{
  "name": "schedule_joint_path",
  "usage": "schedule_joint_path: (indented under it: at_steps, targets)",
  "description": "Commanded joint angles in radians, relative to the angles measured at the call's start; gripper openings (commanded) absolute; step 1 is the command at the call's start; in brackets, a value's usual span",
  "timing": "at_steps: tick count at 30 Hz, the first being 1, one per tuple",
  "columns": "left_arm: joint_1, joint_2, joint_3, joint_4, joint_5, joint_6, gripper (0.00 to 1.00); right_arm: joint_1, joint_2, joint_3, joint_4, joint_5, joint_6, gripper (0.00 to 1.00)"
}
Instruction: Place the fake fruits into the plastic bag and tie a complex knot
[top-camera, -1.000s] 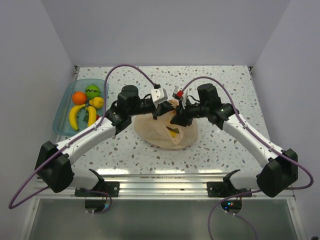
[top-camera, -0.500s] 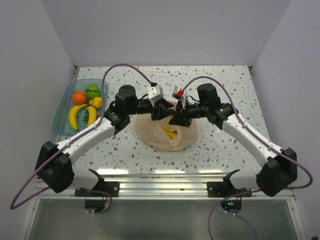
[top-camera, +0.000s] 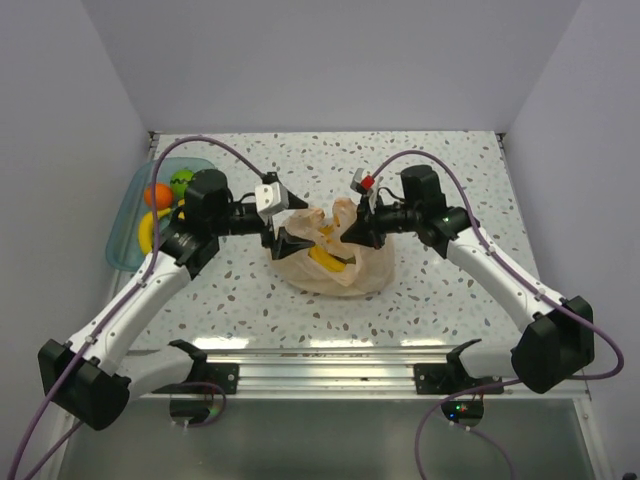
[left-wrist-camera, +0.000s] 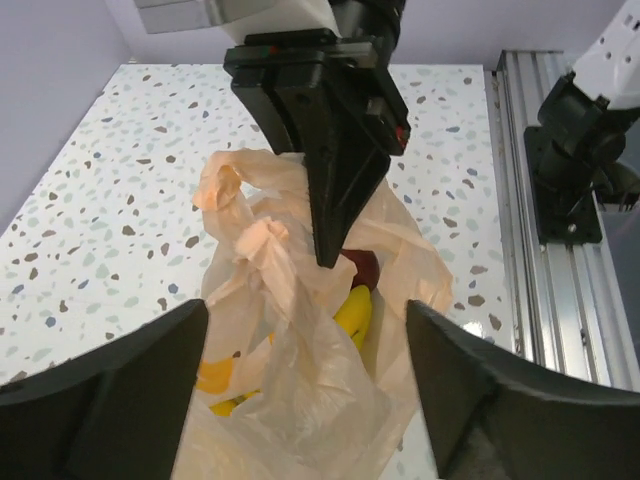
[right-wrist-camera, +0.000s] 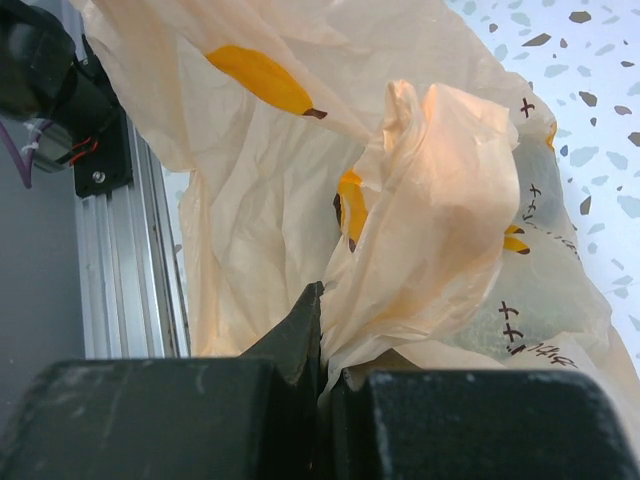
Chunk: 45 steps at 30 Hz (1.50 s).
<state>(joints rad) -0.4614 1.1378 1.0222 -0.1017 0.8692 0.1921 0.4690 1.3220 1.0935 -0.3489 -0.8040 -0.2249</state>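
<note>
Overhead view, left to right. Blue tray (top-camera: 122, 245) at the left edge of the table (top-camera: 450, 170), holding an orange (top-camera: 157, 195), a green ball (top-camera: 181, 181) and a loose banana (top-camera: 148, 232) (all partly screened by my left arm).

My left gripper (top-camera: 288, 243) has its fingers spread wide at the left side of the plastic bag (top-camera: 340, 278). Bag film lies between them, and they clamp nothing.

The bag sits mid-table between my two grippers. The left wrist view shows a bagged banana (left-wrist-camera: 352, 312) and a dark plum (left-wrist-camera: 363, 268) through its mouth.

My right gripper (top-camera: 352, 232) has its fingers pressed together, pinching a bunched handle (right-wrist-camera: 440, 170) of the bag and holding it raised above the bag's body.
</note>
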Motion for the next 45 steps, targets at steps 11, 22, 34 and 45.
schedule_joint_path:
  at_steps: [11, 22, 34, 45]
  targets:
    - [0.07, -0.118, -0.04, -0.227, -0.024, 0.393, 1.0, -0.004, -0.021, 0.002, -0.004, -0.011, -0.048, 0.0]
    - [0.171, 0.089, 0.038, -0.388, 0.166, 0.883, 1.0, -0.004, 0.008, 0.012, -0.001, -0.015, -0.06, 0.0]
    - [0.113, 0.33, 0.214, -0.391, 0.292, 0.911, 0.79, -0.006, 0.051, 0.026, -0.027, -0.006, -0.122, 0.0]
    - [0.006, 0.307, 0.225, -0.694, 0.294, 1.118, 0.0, -0.061, 0.033, 0.032, -0.016, 0.054, -0.096, 0.0]
